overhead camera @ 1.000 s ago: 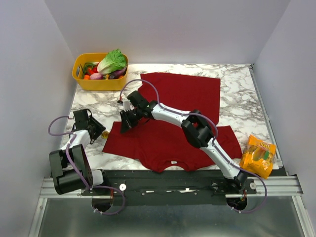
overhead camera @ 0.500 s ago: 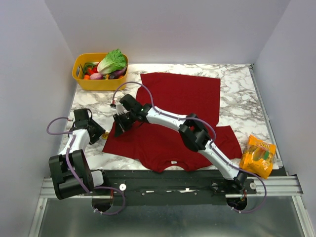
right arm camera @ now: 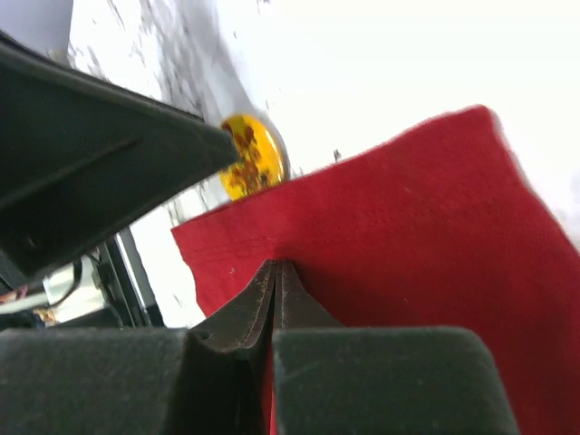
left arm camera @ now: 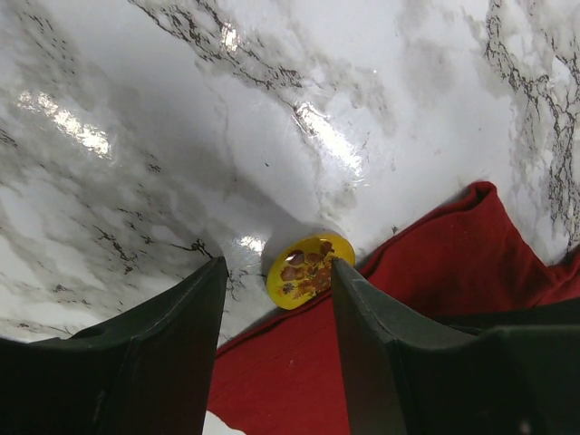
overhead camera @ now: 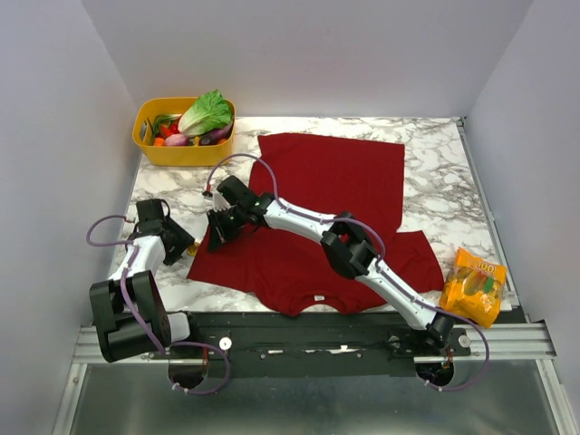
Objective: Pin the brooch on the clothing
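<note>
While the right arm reaches across the T-shirt (overhead camera: 344, 172), the top view puts the right gripper (overhead camera: 220, 232) on the sleeve at the left of the view, with the left gripper (overhead camera: 178, 243) just beside it on the table (overhead camera: 435, 172). Left wrist: fingers apart, straddling the brooch (left arm camera: 309, 270), which lies flat on marble touching the sleeve hem. Right wrist: jaws together, clamped on a pinch of hem, likely to steady cloth for pinning. Room: bare marble away from the shirt is open; the two grippers crowd each other.
</note>
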Tool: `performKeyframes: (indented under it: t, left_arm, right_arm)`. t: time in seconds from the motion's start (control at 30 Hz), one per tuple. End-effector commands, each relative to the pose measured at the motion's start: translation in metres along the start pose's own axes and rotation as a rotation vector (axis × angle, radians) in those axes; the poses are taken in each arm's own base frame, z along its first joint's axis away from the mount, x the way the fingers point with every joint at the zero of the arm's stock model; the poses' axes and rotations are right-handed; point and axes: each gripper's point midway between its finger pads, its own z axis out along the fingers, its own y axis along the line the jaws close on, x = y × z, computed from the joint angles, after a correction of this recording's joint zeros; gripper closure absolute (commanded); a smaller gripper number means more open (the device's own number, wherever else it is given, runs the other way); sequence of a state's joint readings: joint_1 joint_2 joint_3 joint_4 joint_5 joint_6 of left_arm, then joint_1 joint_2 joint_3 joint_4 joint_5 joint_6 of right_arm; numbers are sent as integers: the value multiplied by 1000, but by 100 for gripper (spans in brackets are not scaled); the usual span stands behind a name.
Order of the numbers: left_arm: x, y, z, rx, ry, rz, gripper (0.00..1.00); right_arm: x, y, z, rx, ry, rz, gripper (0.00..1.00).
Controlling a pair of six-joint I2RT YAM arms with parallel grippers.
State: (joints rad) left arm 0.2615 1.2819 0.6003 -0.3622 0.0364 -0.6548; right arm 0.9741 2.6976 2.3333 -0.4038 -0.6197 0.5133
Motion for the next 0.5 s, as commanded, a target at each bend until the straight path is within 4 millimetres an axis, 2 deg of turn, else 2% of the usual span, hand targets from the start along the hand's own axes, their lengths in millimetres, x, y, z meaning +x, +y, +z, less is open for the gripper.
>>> performKeyframes:
  t: [0.0, 0.17, 0.3, 0.47]
  left_arm:
    - [-9, -7, 2, 14, -21, 13, 41]
    - [-10, -6, 4, 6, -19, 19, 39]
    - [-5, -8, 9, 15, 17, 23, 33]
    - [5, -7, 15, 2, 80, 37, 33]
  right_arm:
    - [5, -7, 13, 4, 10, 39, 91]
    - [3, -8, 20, -7, -4, 55, 92]
    - [5, -11, 22, -11, 2, 68, 92]
    - [5, -11, 23, -16, 0, 69, 92]
